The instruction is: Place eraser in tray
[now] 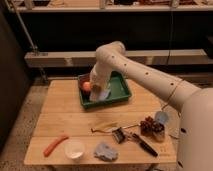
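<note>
Delivery step, I judge: the clenched two-finger hand hangs over the shallow green plastic tray, eraser unseen; next, lower and release.

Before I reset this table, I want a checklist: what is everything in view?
table: one, wooden, centre
tray: one, green, table's far side
round thing: one, orange, tray's left end
carrot-like stick: one, orange, front left
bowl: one, white, front left
cloth: one, blue, front centre
strip: one, yellow, table middle
clip: one, black-and-metal, beside strip
tool: one, black handle, front right
dark cluster: one, reddish, right
arm: one, white, reaching from right
gripper: one, pale, over tray's left half, jaws shut
</note>
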